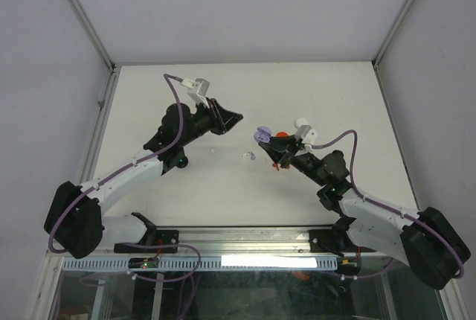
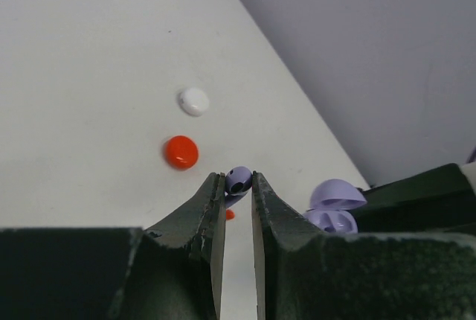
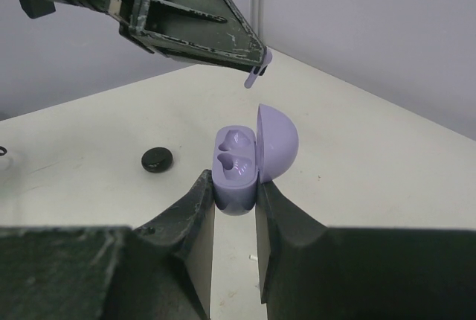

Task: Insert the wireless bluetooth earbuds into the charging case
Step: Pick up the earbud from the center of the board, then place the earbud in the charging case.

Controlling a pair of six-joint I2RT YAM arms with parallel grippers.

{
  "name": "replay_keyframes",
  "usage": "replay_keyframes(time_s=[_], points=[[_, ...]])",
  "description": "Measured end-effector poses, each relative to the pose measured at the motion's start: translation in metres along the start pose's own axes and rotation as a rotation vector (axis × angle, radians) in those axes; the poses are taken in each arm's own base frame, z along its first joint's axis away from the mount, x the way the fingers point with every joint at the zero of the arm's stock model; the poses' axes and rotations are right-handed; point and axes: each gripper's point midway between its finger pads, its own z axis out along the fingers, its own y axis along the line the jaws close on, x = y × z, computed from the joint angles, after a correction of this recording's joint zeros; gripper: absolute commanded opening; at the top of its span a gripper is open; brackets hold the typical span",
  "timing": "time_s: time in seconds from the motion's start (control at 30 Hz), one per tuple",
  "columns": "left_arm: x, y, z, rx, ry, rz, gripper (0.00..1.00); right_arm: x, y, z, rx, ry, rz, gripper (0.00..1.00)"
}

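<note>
Earbud (image 3: pixel 255 78) sits in left claw (image 2: pixel 237 184), case (image 3: pixel 239 158) in right claw (image 3: pixel 235 186).

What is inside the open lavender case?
Two empty bud-shaped wells show in the case. A lavender earbud is in the left jaws, outside it. The right jaws cover the case's lower sides.

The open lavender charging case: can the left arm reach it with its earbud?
Probably yes. The left end effector pinches the small lavender plastic earbud in the air near the open lavender clamshell charging case, gripped by the right end effector, sockets uncovered; nothing stands between them.
</note>
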Motion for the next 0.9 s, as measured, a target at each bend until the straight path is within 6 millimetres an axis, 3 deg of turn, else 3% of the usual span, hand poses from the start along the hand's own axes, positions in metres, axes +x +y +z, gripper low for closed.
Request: replay_keyframes(time_s=[0.53, 0.9], points=[[-0.014, -0.082, -0.026, 0.305, -0.159, -0.127, 0.15, -0.001, 0.003, 0.012, -0.031, -0.053, 0.013, 0.08], [0.011, -0.090, -0.029, 0.306, -0.162, -0.158, 0.15, -0.007, 0.005, 0.014, -0.047, -0.083, 0.010, 0.08]])
